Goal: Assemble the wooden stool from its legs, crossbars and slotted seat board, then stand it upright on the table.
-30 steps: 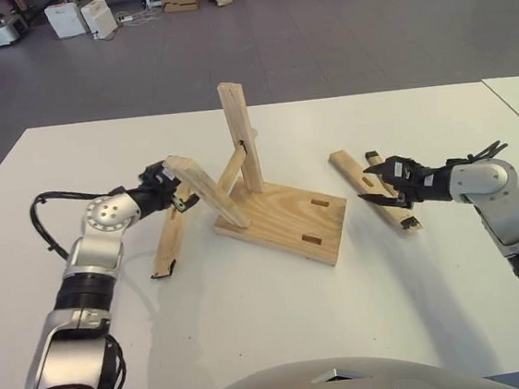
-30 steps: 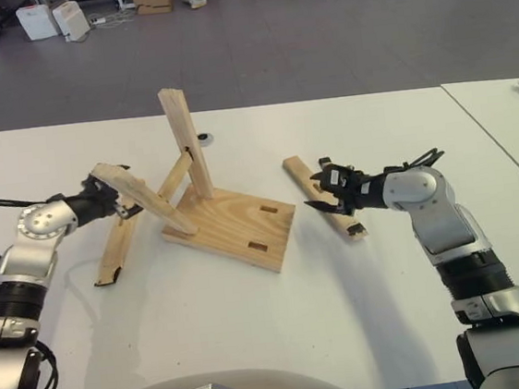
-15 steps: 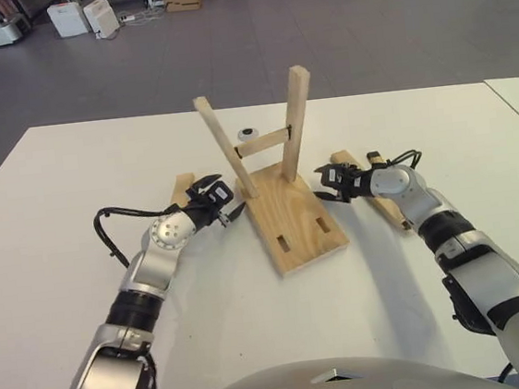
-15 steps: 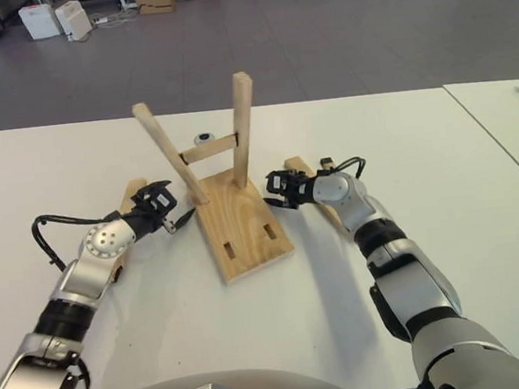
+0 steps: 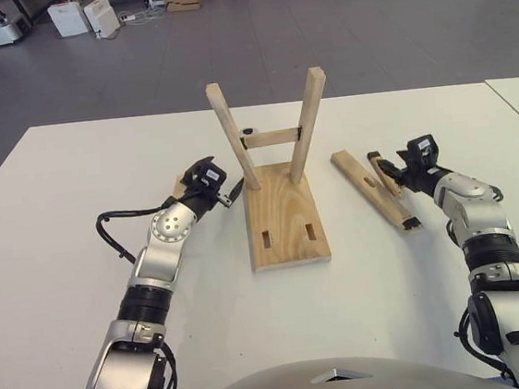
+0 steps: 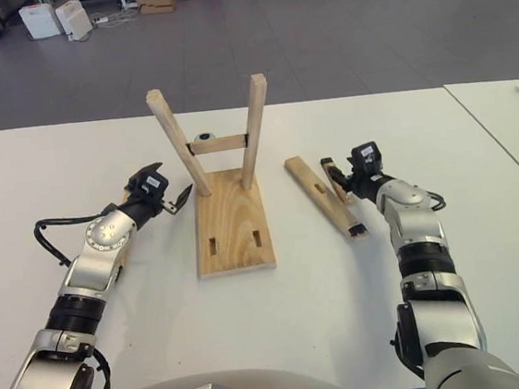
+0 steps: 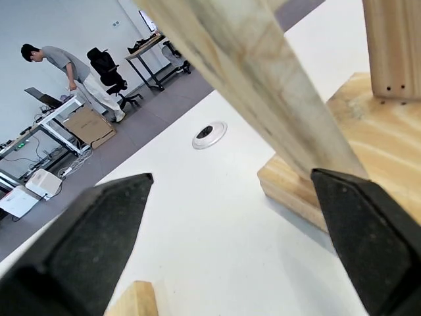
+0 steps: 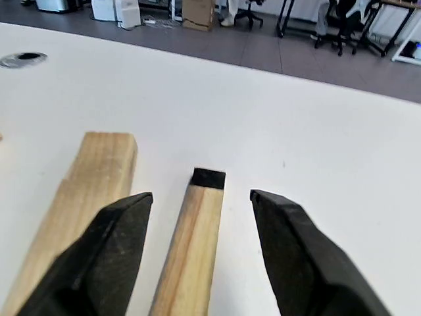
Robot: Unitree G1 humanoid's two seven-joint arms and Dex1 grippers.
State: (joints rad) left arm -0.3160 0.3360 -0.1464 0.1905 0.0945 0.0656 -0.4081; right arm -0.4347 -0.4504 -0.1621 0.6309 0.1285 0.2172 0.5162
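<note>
Jaws of right gripper stand open, empty, lined up on loose bar; left gripper likewise open. Recommend centring before closing.

Your left claw hangs just left of the board, which lies flat. Right of this claw a leg rises from the board's far end. Farther right stands a second leg, and a crossbar joins the two. Your right claw sits over a short stick. A loose leg lies just left of it, between claw and board.
</note>
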